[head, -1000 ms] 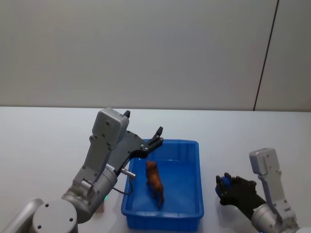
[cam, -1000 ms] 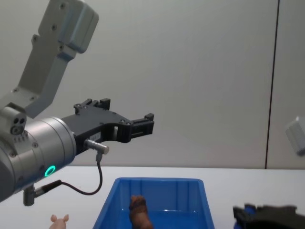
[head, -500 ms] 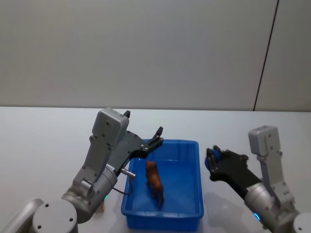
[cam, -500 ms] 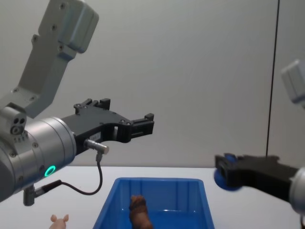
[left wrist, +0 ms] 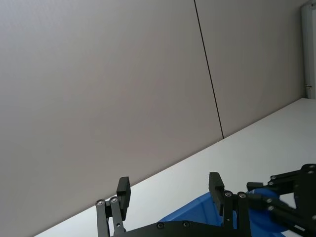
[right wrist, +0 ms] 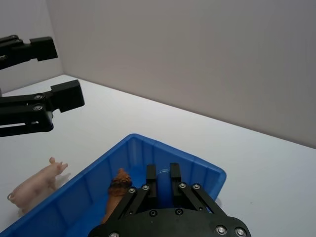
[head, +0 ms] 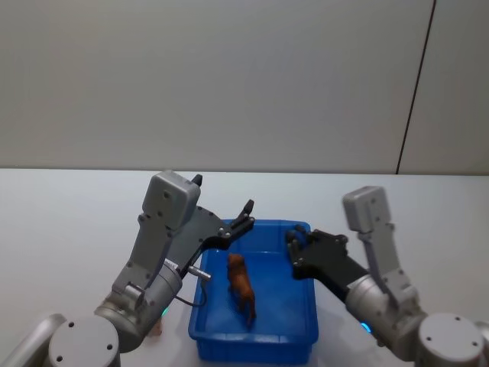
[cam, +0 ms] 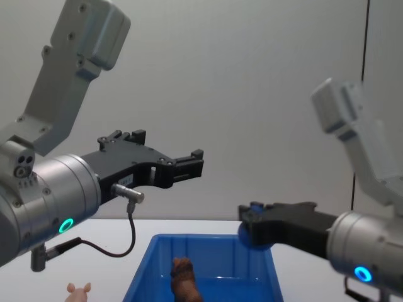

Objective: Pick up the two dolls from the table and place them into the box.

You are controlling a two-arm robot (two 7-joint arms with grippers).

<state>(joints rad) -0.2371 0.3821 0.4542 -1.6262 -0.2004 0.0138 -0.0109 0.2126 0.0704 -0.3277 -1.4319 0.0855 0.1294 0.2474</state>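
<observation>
White table [head: 61, 222] holds the box [head: 256, 345]; above its rim, right hand [head: 293, 246] grips blue ball [left wrist: 266, 194], left hand [left wrist: 169, 183] open.

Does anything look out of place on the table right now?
A small pink pig figurine sits on the white tabletop outside the bright blue plastic bin, at its left; the brown animal figurine is inside. Nothing spilled or damaged.
</observation>
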